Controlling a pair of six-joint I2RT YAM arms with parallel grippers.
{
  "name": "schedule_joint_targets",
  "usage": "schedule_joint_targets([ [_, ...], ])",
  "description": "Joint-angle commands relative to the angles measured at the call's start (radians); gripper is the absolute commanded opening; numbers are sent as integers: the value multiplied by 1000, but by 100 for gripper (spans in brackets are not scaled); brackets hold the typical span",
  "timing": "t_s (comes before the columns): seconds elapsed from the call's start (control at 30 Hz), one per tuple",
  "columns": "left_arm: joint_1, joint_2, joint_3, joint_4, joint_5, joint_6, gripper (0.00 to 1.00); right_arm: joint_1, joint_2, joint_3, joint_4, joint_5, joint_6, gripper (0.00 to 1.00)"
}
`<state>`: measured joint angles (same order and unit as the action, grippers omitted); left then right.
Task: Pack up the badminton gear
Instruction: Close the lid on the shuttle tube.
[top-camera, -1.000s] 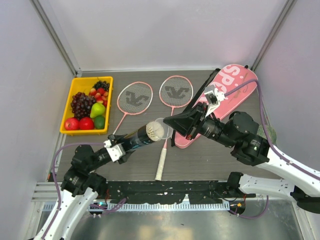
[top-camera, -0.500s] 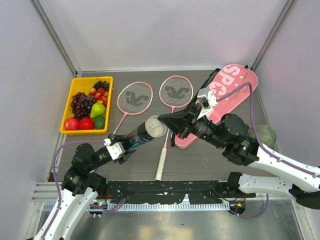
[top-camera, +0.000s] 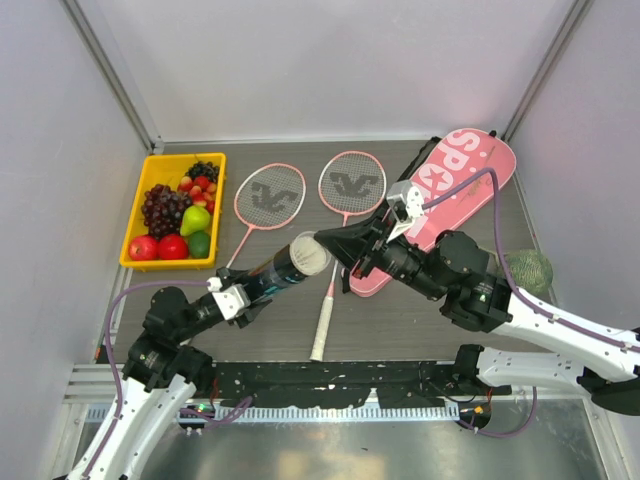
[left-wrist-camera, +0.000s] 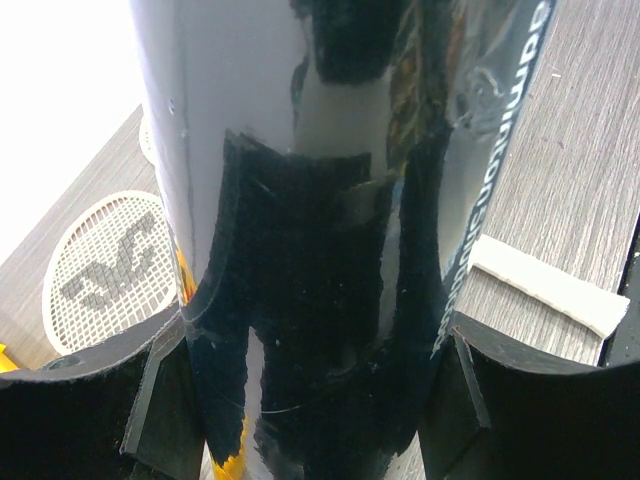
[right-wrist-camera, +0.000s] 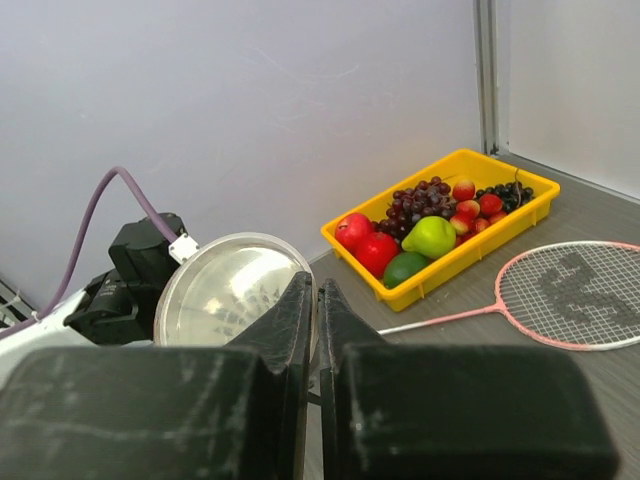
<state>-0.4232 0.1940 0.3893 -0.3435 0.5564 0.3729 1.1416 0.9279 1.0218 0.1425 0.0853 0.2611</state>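
My left gripper (top-camera: 238, 297) is shut on the long dark tube (top-camera: 280, 271) and holds it tilted up off the table, mouth to the right. The tube fills the left wrist view (left-wrist-camera: 320, 200) between my fingers (left-wrist-camera: 95, 410). My right gripper (top-camera: 322, 243) is shut, its tips at the rim of the tube mouth (right-wrist-camera: 235, 290). Faint feather shapes show deep inside the tube; the shuttlecock is otherwise hidden. Two pink rackets (top-camera: 270, 198) (top-camera: 351, 186) lie on the table. The pink SPORT bag (top-camera: 455, 180) lies at the back right, partly under my right arm.
A yellow tray of fruit (top-camera: 137, 213) stands at the left, also in the right wrist view (right-wrist-camera: 500, 235). A green netted ball (top-camera: 530, 268) lies by the right wall. The right racket's white handle (top-camera: 320, 330) reaches toward the near edge.
The clear lid in my right gripper has moved onto the tube mouth. My right gripper has moved left up to the tube mouth. The tube mouth has stayed in about the same place.
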Motion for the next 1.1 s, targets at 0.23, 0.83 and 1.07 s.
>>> schedule_joint_targets([
  [0.23,1,4,42,93,25,-17,0,46,12,-17,68,54,-19,6],
  [0.83,0,-1,37,107,17,-3,0,98,32,-20,-99,108,-40,13],
  [1.07,1,5,40,113,22,-3,0,102,35,-19,-119,106,-37,27],
])
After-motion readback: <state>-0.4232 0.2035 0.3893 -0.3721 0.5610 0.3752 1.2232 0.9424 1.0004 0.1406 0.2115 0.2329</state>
